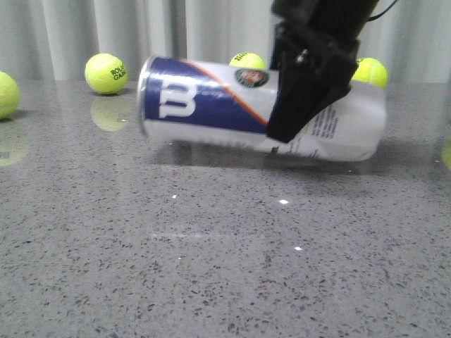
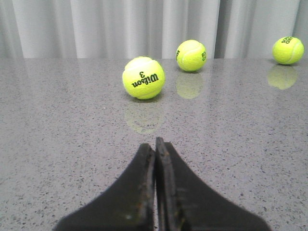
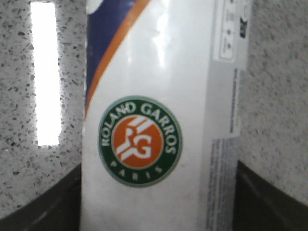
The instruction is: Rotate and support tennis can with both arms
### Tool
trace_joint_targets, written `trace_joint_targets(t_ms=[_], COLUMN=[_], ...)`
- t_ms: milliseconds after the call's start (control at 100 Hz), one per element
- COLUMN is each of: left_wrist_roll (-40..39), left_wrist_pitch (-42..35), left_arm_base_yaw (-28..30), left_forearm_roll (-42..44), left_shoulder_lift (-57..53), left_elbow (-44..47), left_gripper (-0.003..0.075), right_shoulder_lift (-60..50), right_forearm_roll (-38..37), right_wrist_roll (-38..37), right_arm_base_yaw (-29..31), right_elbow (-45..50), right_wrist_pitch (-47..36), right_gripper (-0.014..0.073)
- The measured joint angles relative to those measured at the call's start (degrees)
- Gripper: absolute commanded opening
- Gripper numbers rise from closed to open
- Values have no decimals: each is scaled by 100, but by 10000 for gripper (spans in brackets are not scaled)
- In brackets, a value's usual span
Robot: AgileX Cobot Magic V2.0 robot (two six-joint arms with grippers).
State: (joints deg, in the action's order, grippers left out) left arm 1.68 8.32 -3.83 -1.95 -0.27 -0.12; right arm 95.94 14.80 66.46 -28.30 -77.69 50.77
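Observation:
The tennis can (image 1: 204,105) lies on its side across the far middle of the grey table, silver rim end to the left and slightly higher. My right gripper (image 1: 296,105) comes down from above and is shut on the can's right half. In the right wrist view the can (image 3: 154,62) with its Roland Garros badge (image 3: 140,140) fills the gap, and black fingers (image 3: 43,209) press both its sides. My left gripper (image 2: 155,144) is shut and empty, low over bare table, and does not show in the front view. I cannot tell whether the can touches the table.
Yellow-green tennis balls lie along the back by the curtain: one at the far left edge (image 1: 5,94), one (image 1: 106,73), one behind the can (image 1: 248,60), one at the right (image 1: 370,70). The left wrist view shows three balls ahead, the nearest (image 2: 143,78).

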Motion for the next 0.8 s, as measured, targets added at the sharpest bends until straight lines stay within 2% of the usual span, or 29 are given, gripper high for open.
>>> trace_joint_targets(t_ms=[120,470,800], left_wrist_roll=[0,0,0], left_wrist_pitch=[0,0,0], left_arm_base_yaw=[0,0,0], left_forearm_roll=[0,0,0], left_shoulder_lift=[0,0,0], left_elbow=[0,0,0], left_gripper=[-21,-21,-21], right_shoulder_lift=[142,193,216], right_forearm_roll=[0,0,-13], right_wrist_roll=[206,245,245], right_arm_base_yaw=[-80,-80,-80], right_elbow=[-13,-58,-58], right_wrist_pitch=[-154,-302,-435], right_gripper=[239,661,667])
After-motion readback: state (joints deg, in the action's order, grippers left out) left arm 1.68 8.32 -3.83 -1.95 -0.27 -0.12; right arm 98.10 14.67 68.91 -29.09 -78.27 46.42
